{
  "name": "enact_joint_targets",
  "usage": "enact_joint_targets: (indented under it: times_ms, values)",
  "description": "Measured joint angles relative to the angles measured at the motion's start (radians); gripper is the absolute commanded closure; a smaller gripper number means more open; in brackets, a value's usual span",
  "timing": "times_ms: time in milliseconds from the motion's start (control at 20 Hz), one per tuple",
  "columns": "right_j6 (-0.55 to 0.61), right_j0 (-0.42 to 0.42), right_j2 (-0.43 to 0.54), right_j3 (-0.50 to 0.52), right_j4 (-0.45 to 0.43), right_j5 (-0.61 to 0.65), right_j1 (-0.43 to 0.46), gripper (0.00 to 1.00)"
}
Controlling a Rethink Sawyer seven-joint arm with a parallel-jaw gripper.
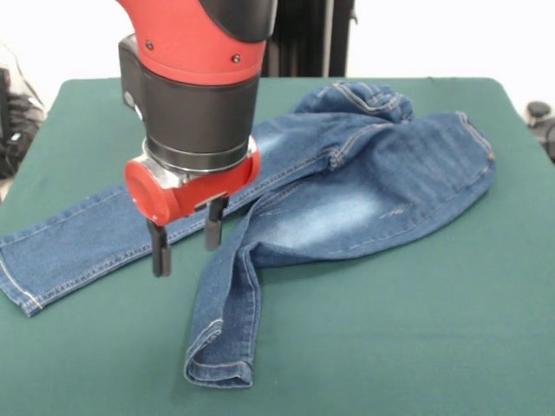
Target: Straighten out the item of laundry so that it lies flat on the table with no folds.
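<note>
The blue denim jeans (347,186) lie on the dark green table (416,329), waist at the far right and bunched in folds. One leg (78,247) stretches out to the left edge. The other leg (227,303) bends toward the front and its cuff is folded. My gripper (186,247) hangs from the red and black arm above the left leg, about midway along it. Its two black fingers (160,256) stand apart, open and empty, tips over the bare green table between the legs.
Dark cables and gear (17,113) lie beyond the table's left edge. A dark object (542,121) sits past the right edge. Bare green felt spreads across the front and right of the table.
</note>
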Motion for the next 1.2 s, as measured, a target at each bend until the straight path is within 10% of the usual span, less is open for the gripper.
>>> enact_joint_targets:
  times_ms: [1200]
  values:
    - [0.0,-0.001,-0.025,-0.026,0.073,-0.025,0.004,0.0]
